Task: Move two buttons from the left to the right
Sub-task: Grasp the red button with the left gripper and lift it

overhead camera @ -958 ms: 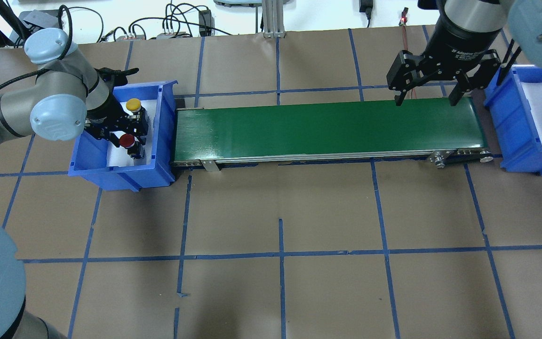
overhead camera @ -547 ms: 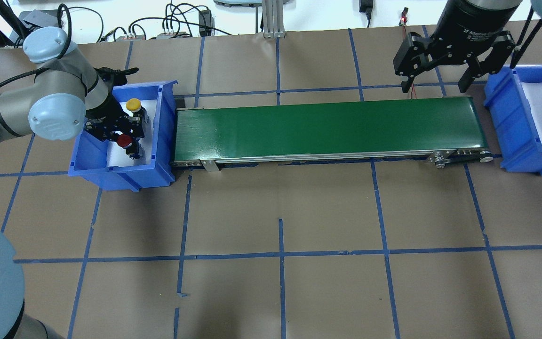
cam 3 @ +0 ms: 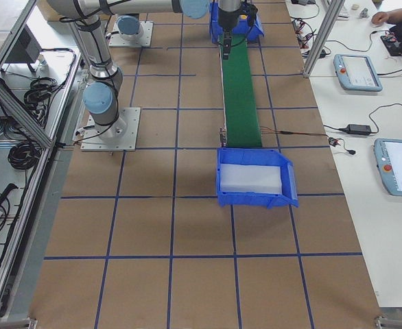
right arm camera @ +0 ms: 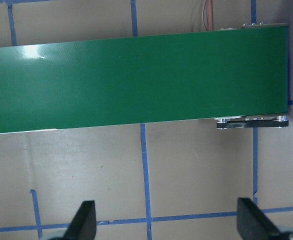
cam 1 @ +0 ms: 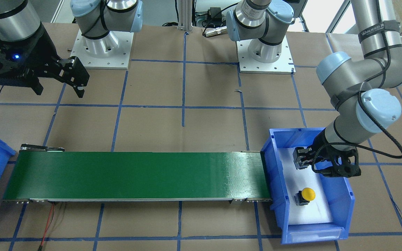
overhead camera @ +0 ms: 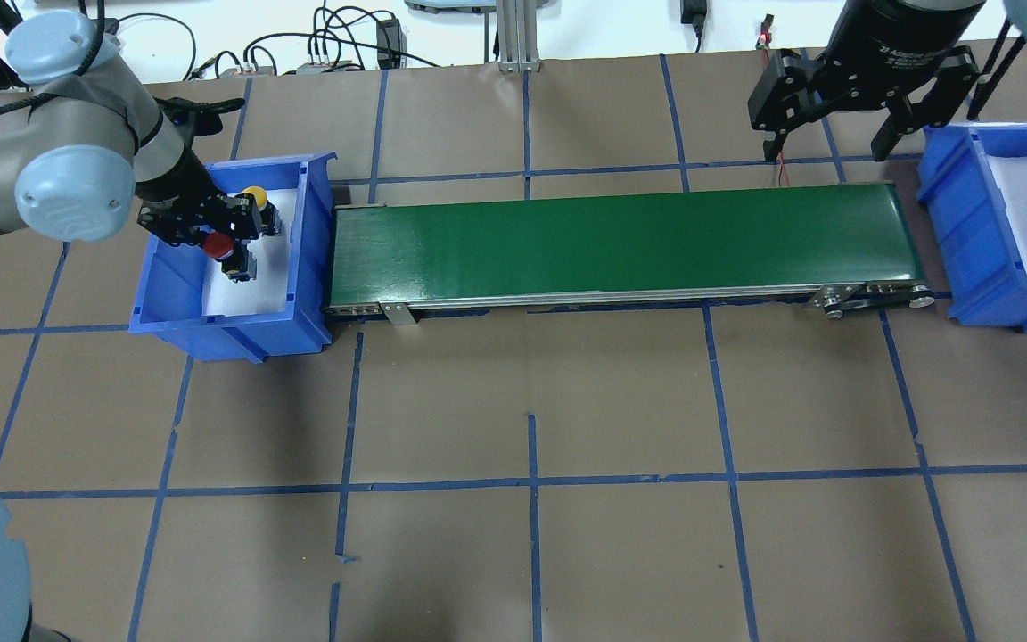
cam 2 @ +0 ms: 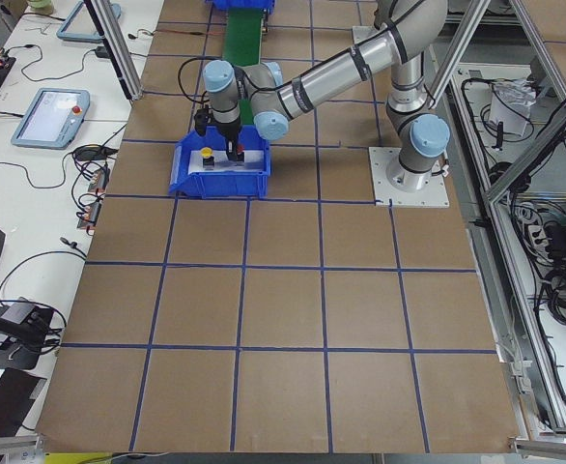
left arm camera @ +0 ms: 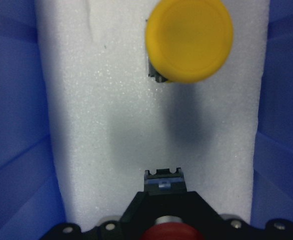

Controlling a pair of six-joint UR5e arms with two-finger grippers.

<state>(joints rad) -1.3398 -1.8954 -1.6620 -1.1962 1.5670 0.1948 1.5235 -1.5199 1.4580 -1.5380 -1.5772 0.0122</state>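
My left gripper is inside the left blue bin and is shut on the red button, held above the white foam liner. The button's black-grey base shows between the fingers in the front view. Its red cap sits at the bottom edge of the left wrist view. The yellow button stands free on the liner, apart from the gripper. It also shows in the left wrist view and overhead. My right gripper hangs open and empty behind the belt's right end.
A green conveyor belt runs from the left bin to the right blue bin, which holds only a white liner. Cables lie along the table's back edge. The right wrist view shows the belt and brown paper with blue tape lines.
My left gripper has risen with the red button in it. My right gripper has drawn back from over the belt's right end.
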